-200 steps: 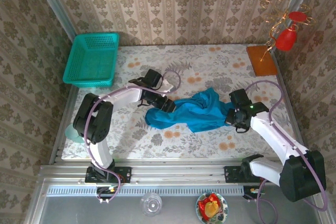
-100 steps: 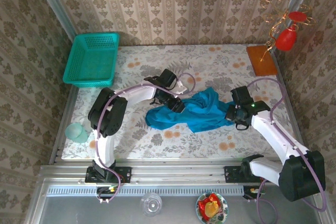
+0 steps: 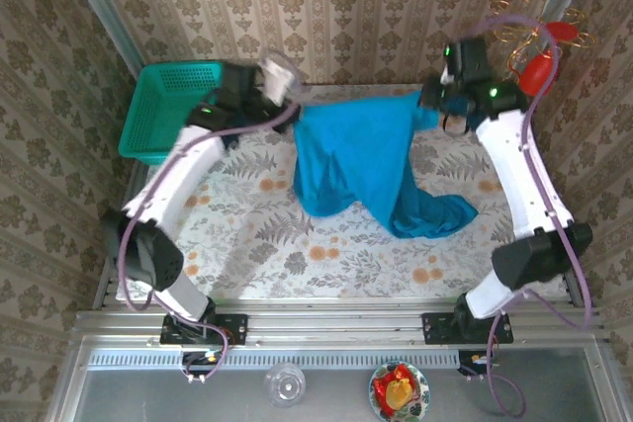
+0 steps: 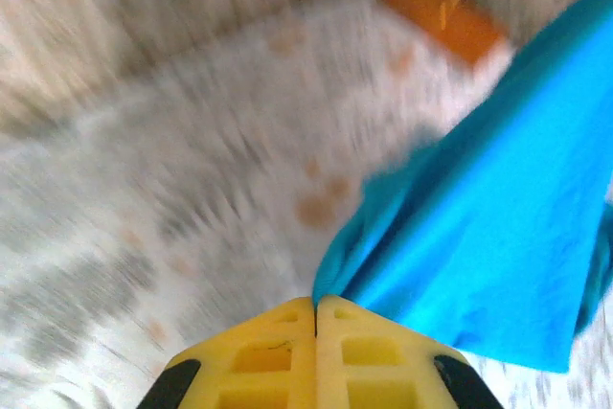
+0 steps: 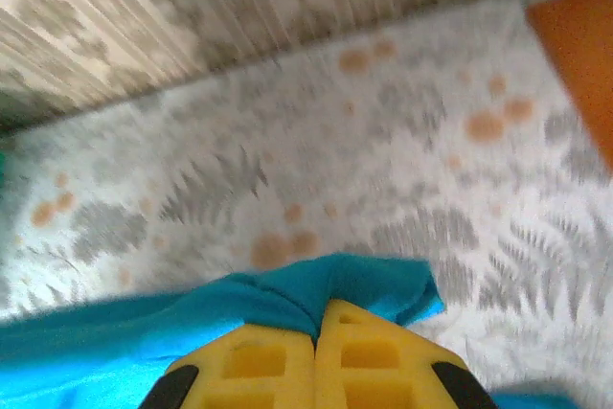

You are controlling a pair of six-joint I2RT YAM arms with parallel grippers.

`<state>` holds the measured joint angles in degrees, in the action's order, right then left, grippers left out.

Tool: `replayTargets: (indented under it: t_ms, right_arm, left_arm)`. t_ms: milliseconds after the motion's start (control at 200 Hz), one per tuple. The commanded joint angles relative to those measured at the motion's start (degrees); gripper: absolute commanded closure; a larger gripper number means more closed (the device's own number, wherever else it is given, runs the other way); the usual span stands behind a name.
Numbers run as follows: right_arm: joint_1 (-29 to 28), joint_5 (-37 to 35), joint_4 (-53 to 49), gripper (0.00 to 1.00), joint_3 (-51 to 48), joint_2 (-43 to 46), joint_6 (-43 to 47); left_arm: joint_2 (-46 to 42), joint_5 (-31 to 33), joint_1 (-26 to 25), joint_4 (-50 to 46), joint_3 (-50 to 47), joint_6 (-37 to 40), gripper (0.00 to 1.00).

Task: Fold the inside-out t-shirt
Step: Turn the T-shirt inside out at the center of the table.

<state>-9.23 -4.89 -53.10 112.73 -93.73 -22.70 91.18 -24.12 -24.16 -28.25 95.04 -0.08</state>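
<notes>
The teal-blue inside-out t-shirt (image 3: 361, 160) hangs stretched in the air between both arms at the back of the table, and its lower right part trails onto the floral cloth. My left gripper (image 3: 295, 96) is shut on the shirt's upper left edge; in the left wrist view the yellow fingers (image 4: 316, 306) pinch a fold of blue cloth (image 4: 498, 227). My right gripper (image 3: 432, 104) is shut on the upper right edge, and in the right wrist view the shirt (image 5: 287, 299) bunches over its yellow fingertips (image 5: 317, 319).
A turquoise mesh basket (image 3: 170, 111) stands at the back left corner. An orange board (image 3: 492, 111) lies at the back right under a red and gold ornament (image 3: 539, 51). A pale cup sits on the table near its front left corner, hidden behind my left arm.
Both arms rose and swung to the back of the table, lifting the shirt from a crumpled heap into a hanging spread. The left gripper closed on the cloth during this.
</notes>
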Motion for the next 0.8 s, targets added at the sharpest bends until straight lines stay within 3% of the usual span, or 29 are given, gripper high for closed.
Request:
replayTargets:
  t_ms: [0, 100, 185, 255, 360, 445, 515, 640, 795]
  right_arm:
    - [0.62, -0.61, -11.87, 1.00, 21.89, -4.98, 5.41]
    - [0.75, -0.45, -17.43, 1.00, 37.35, -9.31, 7.02]
    - [0.71, -1.11, -19.25, 1.00, 38.24, -7.96, 7.47]
    - [0.71, -1.44, -17.23, 1.00, 28.59, -2.87, 7.50]
    - [0.73, -3.22, -6.34, 1.00, 1.19, 10.07, 6.18]
    - [1.49, -5.79, 0.00, 1.00, -17.77, 19.80, 4.22]
    - [2.77, -5.28, 1.69, 1.00, -29.30, 23.52, 2.60]
    - [3.78, -4.08, 1.76, 1.00, -42.55, 24.09, 1.99]
    - [3.96, -3.16, 3.03, 1.00, -50.35, 23.40, 1.65]
  left_arm:
    - [-5.35, -2.70, 3.79, -0.68, 6.74, -3.30, 1.00]
    - [-9.22, -4.01, 5.76, -0.65, 9.35, -4.21, 1.00]
    - [-13.83, -6.36, 5.93, 0.83, 5.85, -4.86, 1.00]
    - [-17.91, -9.41, 5.31, 2.27, -0.30, -5.97, 1.00]
    - [-24.55, -14.98, 0.93, 4.02, -13.45, -4.57, 1.00]
    - [-28.51, -16.07, -4.74, 3.84, -23.91, -2.96, 0.87]
    - [-30.35, -14.09, -6.45, 4.35, -30.96, -5.20, 0.79]
    - [-32.63, -7.19, -6.44, 6.96, -40.08, -10.41, 0.69]
    - [-29.32, -3.77, -7.05, 5.15, -43.39, -11.79, 0.64]
